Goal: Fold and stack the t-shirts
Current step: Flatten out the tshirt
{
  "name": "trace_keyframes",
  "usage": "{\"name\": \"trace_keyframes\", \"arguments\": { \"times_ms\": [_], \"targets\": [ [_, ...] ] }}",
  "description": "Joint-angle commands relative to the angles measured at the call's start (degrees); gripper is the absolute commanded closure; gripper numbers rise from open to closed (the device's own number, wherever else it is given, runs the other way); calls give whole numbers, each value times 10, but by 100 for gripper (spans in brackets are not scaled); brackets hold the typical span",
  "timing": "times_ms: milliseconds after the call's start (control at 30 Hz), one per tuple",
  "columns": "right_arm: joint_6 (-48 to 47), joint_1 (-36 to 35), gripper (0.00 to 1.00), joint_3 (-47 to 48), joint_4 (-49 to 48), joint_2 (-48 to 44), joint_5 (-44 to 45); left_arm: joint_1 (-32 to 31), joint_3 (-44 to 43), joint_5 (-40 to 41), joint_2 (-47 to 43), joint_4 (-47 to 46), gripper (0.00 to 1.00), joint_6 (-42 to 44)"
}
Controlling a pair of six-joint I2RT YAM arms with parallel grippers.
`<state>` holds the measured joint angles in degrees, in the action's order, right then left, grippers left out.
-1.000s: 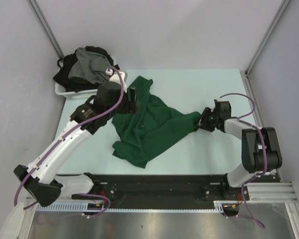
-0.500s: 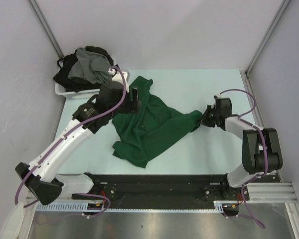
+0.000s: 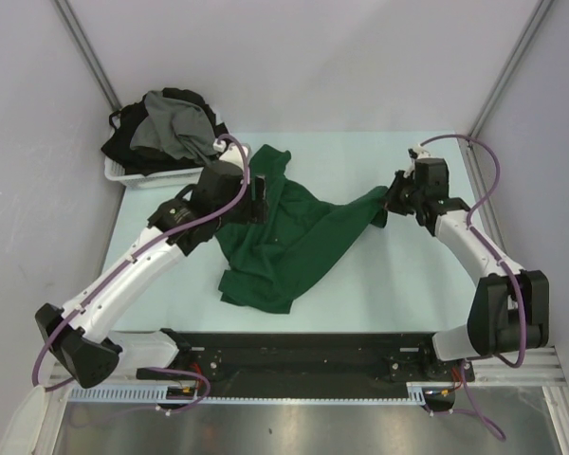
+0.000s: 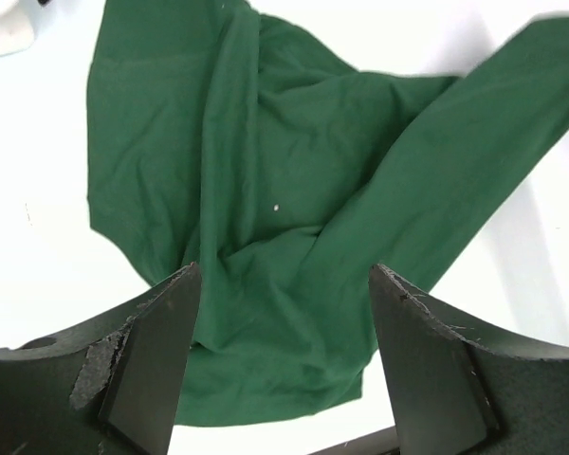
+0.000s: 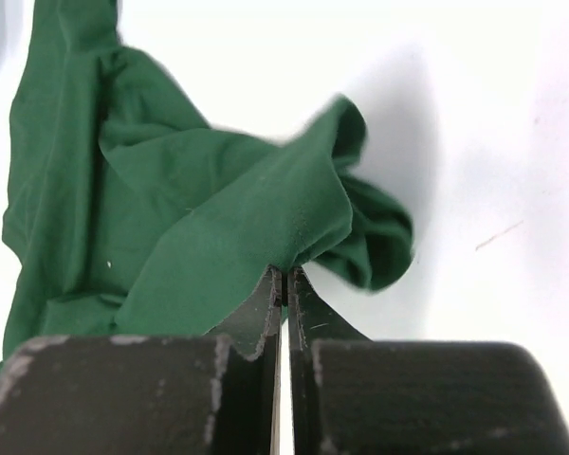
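Your right gripper [image 3: 391,201] is clamped on the right-hand corner of the green t-shirt [image 3: 284,242]. The right wrist view shows the jaws pressed together with a fold of green cloth pinched between the tips. A second ago that gripper sat lower on the table [image 3: 389,284], at the edge of the cloth. Since then the right arm has mostly lifted, taking the corner with it. The cloth between the gripper and the body of the shirt is now drawn out into a raised band, where before it lay slack.

Your left gripper [image 3: 258,199] stands open over the upper left part of the shirt, and its wrist view shows crumpled green cloth between two widely parted fingers [image 4: 161,351]. It has held that opening throughout, and the left arm has only drifted a little lower.

The rest of the green t-shirt still lies crumpled in the middle of the table, its near edge about where it was. The grey t-shirt [image 3: 175,128] and the black t-shirts [image 3: 123,144] remain heaped in the basket [image 3: 123,174] at the far left corner, unchanged.
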<state>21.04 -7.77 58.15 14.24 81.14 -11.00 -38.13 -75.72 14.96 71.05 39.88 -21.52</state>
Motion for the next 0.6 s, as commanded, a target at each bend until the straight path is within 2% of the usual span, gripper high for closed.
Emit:
{"name": "trace_keyframes", "arguments": {
  "times_ms": [0,133,300,567],
  "targets": [
    [-24,6,93,22,27,23,14,-5,5,6,-13,-24,23,-13],
    [-17,10,89,21,26,60,0,-5,-4,8,-13,-21,23,-11],
    [0,16,73,30,32,94,-17,-5,-2,10,-24,-19,23,-9],
    [-7,33,66,35,34,113,21,-5,8,15,-35,-15,23,-9]
  ]
}}
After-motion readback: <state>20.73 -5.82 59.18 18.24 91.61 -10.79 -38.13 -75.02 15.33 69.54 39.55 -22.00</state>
